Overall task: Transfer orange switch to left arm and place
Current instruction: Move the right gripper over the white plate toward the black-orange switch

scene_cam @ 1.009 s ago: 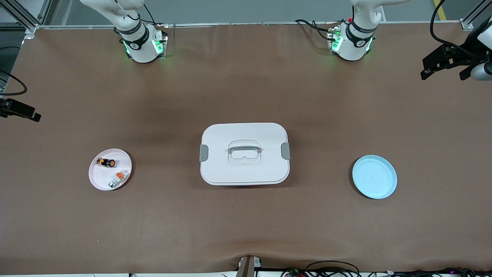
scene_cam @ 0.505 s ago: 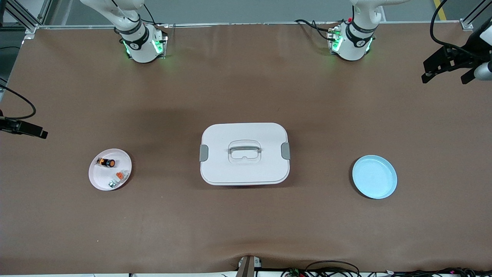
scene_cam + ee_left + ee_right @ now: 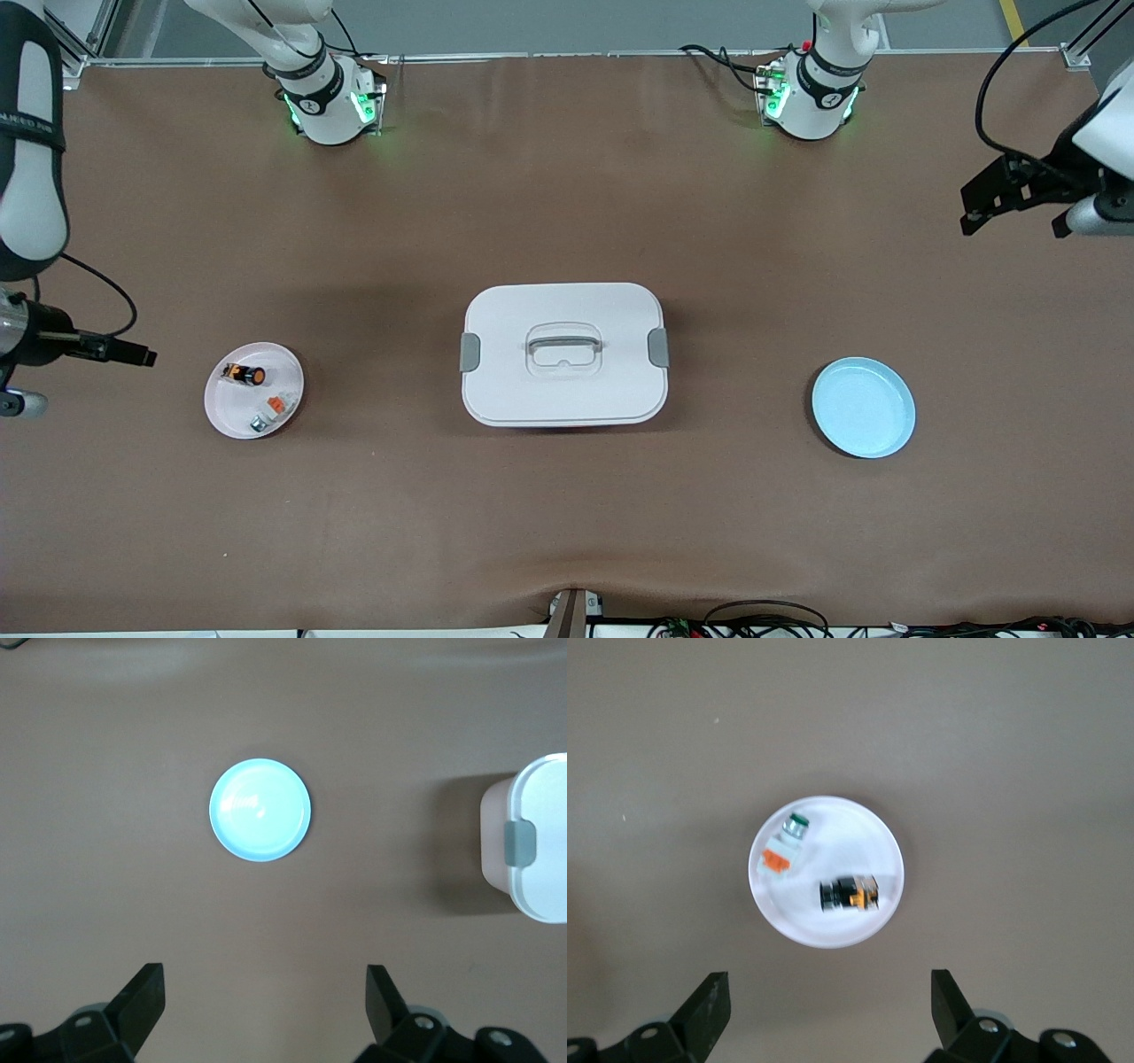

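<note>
On the brown desk (image 3: 567,532) the things lie in a row across its middle; nearest the front camera are the two plates, the light blue plate (image 3: 863,407) toward the left arm's end and the white plate (image 3: 253,390) toward the right arm's end; the white plate carries a small white-and-grey part with an orange tab (image 3: 271,411) on its nearer side and, a little farther from the camera, the orange switch (image 3: 245,375), lying on its side, black body with a round orange face; the two parts lie close but apart; between the plates, well apart from each, stands the box (image 3: 563,354), lid on, grey latches at both ends, grey handle set into the lid; the right end effector (image 3: 830,1014) hangs in the air above the white plate, fingers spread wide with nothing between them; the left end effector (image 3: 266,1007) hangs high over the left arm's end of the desk, looking down on the blue plate, fingers likewise wide apart and empty; farthest off, the two arm bases stand along the desk's edge.
</note>
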Robot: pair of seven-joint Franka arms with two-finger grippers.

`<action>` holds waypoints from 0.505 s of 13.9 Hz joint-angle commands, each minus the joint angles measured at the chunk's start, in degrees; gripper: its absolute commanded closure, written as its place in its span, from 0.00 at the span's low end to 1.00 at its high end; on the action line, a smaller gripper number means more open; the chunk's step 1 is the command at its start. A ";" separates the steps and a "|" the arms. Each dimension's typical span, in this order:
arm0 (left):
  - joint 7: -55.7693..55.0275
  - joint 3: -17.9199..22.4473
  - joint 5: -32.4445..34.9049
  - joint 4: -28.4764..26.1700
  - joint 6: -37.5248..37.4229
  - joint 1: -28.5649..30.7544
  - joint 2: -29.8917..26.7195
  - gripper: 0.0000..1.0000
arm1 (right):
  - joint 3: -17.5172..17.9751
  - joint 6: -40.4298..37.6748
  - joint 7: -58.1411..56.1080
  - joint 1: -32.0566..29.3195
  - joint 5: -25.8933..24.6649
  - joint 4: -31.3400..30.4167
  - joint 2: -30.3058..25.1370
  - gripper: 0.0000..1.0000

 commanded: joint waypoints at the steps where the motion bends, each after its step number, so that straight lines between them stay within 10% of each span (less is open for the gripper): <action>1: 0.75 -0.20 2.43 1.32 0.41 0.09 0.79 0.00 | 0.54 6.49 0.78 -0.92 2.35 -5.00 -0.20 0.00; 7: 0.22 -1.43 7.10 1.32 0.41 -1.06 0.61 0.00 | 0.54 12.74 0.69 -1.62 4.64 -10.45 1.74 0.00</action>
